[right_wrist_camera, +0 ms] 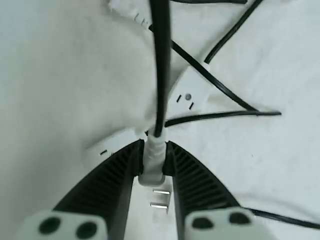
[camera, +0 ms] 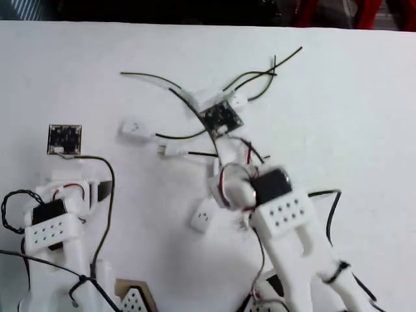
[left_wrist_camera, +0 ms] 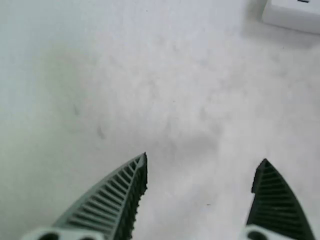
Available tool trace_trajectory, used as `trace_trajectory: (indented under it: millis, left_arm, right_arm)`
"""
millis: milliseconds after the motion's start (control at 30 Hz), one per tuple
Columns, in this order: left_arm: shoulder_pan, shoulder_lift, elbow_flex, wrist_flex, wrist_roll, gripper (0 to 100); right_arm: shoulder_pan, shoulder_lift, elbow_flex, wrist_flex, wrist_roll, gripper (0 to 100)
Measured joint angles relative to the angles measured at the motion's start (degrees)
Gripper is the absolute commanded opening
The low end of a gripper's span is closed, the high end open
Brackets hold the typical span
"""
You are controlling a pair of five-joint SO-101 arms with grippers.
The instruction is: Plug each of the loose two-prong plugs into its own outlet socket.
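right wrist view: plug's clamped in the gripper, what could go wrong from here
1. The plug in the right gripper seems to point its prongs back toward the wrist, away from the socket; it may need regrasping.
2. Its black cord crosses other cords, so lifting could snag them and drag the socket.
3. The left gripper is open over bare table, so nothing braces a socket against the push.

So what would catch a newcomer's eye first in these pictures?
Probably the right gripper, clamped on a white two-prong plug whose black cable runs off over a white outlet socket. Around it, near the middle of the table, thin black cables cross in a tangle. The left gripper hangs open above a bare patch.
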Motion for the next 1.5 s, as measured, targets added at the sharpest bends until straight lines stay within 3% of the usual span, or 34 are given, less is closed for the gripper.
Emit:
trace_trajectory:
  millis: [167,367,767,1000,1233,1500]
  left_arm:
    - [0.3,0.0,0.0,0.0,0.0,33]
    - [8.0,0.0,0.0,0.4,0.0,34]
    - [34.0,0.0,-11.8,19.6,-2.5,40]
    - [49.6,0.0,-12.7,21.1,-0.8,40]
    - [51.6,1.9,-13.0,17.7,2.2,40]
    - [51.9,22.2,-19.7,14.0,2.5,38]
  right_arm:
    - [-2.2,-7.0,9.5,-8.7,0.0,1.7]
    - [2.0,-12.1,15.7,-19.4,-4.7,1.7]
    - [22.9,-18.4,24.7,-37.4,-21.6,1.7]
    - [32.9,-24.6,28.5,-42.6,-28.7,1.7]
    - [33.1,-30.6,31.6,-42.7,-29.3,1.7]
    - [33.2,-32.3,31.7,-42.7,-29.3,1.7]
